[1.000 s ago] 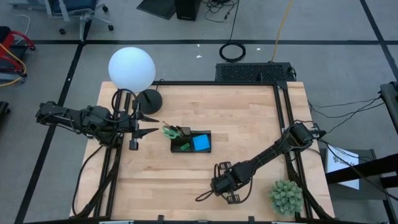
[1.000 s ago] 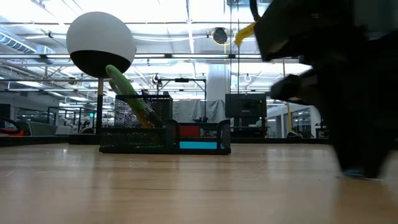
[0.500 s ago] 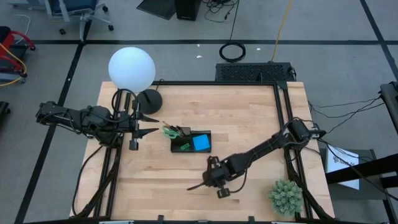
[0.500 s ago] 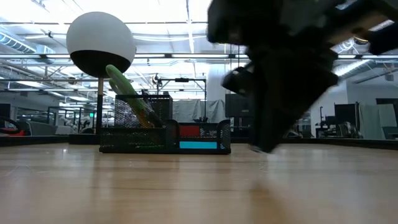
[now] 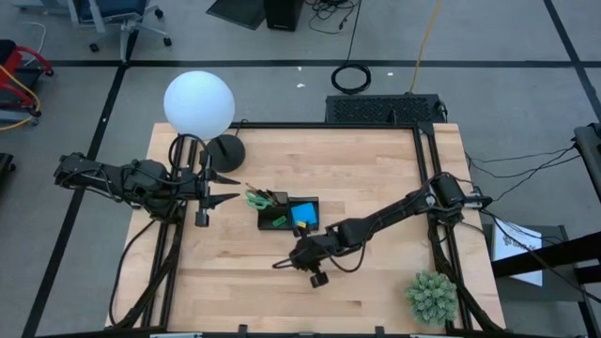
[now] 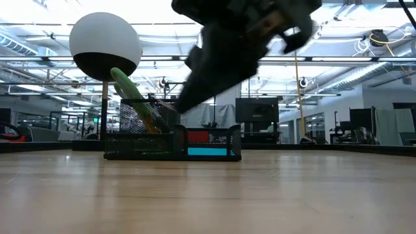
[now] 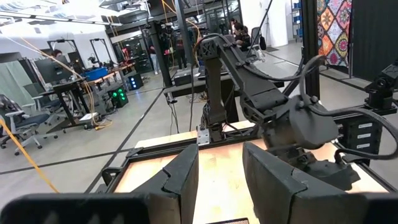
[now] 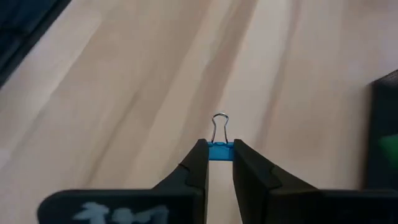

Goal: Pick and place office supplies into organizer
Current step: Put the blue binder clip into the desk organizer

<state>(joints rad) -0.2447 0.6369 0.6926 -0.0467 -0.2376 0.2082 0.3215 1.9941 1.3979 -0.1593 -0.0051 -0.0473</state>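
The black organizer stands mid-table. Green-handled scissors lean up out of its taller compartment, and a blue sticky-note pad lies in the flat one. My right gripper hangs just near of the organizer, slanting down, shut on a small blue binder clip. In the low view it is a dark blur above the organizer. My left gripper waits open and level at the table's left, beside the lamp, nothing between its fingers. My right gripper pinches the binder clip's blue body between its two fingertips. The clip's wire loop sticks out forward past the fingers. The fingers slant down toward the table's left, and the clip is clear of the wood.
A lamp with a white globe and round black base stands at the far left. A green potted plant sits at the near right corner. Bare wood lies around the organizer.
My right gripper has swung from the near right part of the table toward the left and far edge, up to the organizer. It has risen off the wood and tipped from steep toward a shallower slant, staying shut on the clip.
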